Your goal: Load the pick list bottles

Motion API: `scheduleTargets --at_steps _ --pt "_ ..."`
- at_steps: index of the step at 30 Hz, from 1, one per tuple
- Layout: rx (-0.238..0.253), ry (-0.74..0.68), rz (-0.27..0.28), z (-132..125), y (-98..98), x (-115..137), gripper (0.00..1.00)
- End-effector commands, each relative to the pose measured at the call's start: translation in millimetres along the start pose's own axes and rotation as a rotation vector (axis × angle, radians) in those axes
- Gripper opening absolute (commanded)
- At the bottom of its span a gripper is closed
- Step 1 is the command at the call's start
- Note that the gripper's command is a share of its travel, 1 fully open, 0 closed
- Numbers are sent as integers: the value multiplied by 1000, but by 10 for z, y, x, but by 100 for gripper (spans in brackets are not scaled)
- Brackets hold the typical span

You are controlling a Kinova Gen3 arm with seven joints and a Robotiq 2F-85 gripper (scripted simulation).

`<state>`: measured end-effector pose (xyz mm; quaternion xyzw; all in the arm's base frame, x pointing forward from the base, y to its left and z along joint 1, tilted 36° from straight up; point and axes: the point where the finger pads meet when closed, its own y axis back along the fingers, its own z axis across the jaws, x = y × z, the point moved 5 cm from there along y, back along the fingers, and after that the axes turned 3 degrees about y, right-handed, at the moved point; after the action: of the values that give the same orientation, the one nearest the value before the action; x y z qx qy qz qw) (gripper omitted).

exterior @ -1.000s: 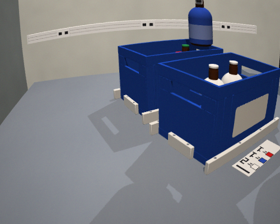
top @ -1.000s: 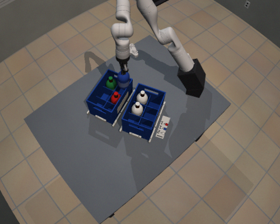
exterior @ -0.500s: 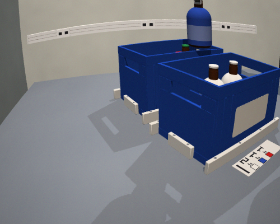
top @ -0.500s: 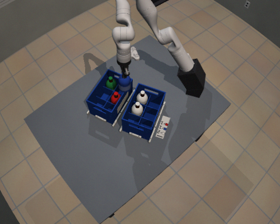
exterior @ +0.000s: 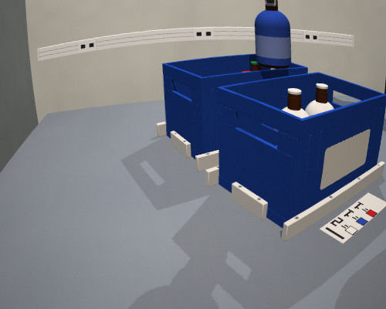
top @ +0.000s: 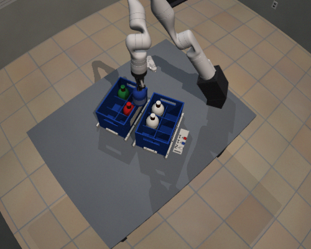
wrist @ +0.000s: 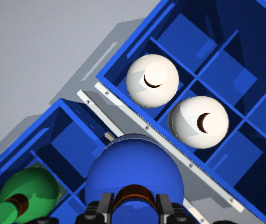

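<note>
This is looking like a test room or robotics lab rather than a home or shop. A single white arm [top: 189,43] is rising from a black pedestal [top: 219,93] and standing over a plain grey worktop [top: 83,162] in the middle of a tan tiled floor [top: 239,211]. The walls [exterior: 103,85] are staying bare and pale, carrying only a long white strip [exterior: 142,39] with small dark squares and, in the top view, a wall socket [top: 274,4]. Below the claw [wrist: 132,210], two identical blue crates [exterior: 265,154] are sitting inside white guide blocks [exterior: 249,198] fastened to the worktop, a fixed layout that is suggesting a set exercise.
</note>
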<state>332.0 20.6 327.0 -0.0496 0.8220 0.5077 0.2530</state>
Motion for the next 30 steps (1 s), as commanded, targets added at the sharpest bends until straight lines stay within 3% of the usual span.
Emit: scheduleTargets --at_steps 1,30 --pt "-1 0 -1 75 4 -10 10" --pt "-1 0 -1 572 5 -64 10"
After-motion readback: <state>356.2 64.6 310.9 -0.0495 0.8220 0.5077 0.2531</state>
